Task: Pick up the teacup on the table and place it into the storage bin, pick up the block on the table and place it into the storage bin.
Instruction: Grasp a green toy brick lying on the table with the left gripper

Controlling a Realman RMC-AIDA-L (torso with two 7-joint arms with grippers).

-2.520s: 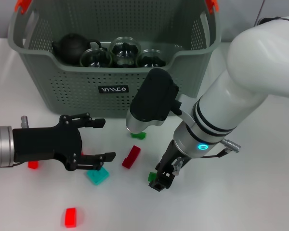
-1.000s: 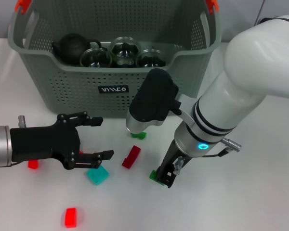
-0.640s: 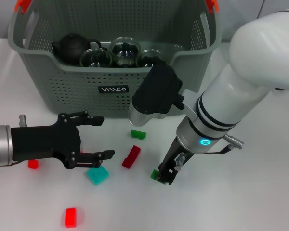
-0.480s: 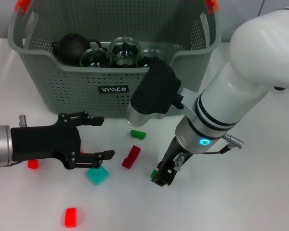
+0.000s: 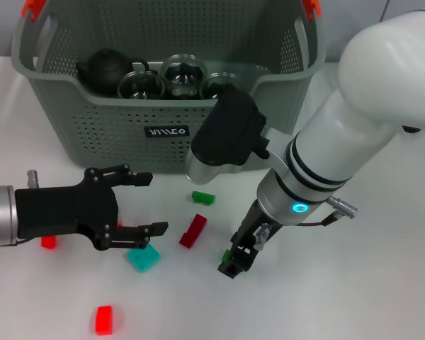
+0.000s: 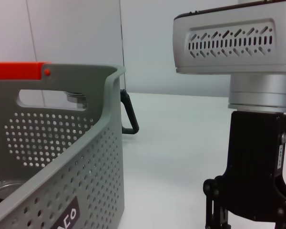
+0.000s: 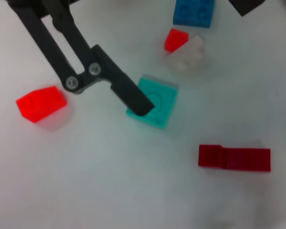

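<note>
The storage bin (image 5: pixel 92 134), a grey-green perforated basket with orange clips, stands at the back and also shows in the left wrist view (image 6: pixel 62 157). It holds a black teapot (image 5: pixel 106 67) and three glass teacups (image 5: pixel 184 76). No teacup shows on the table. My right gripper (image 5: pixel 234 263) is opening around a small green block (image 5: pixel 227 254) low over the table, in front of the bin. My left gripper (image 5: pixel 156 203) is open and empty at the front left, just above a teal block (image 5: pixel 142 258). The right wrist view shows that teal block (image 7: pixel 155 102) under a left finger (image 7: pixel 124 88).
Loose blocks lie on the white table: green (image 5: pixel 202 197), dark red (image 5: pixel 193 231), red (image 5: pixel 104 319) and a small red one (image 5: pixel 49 241). The right wrist view also shows a blue block (image 7: pixel 193 12). My right arm's bulky wrist (image 5: pixel 227 138) hangs close to the bin's front wall.
My right gripper has risen slightly with the green block between its fingers. My left gripper stays open.
</note>
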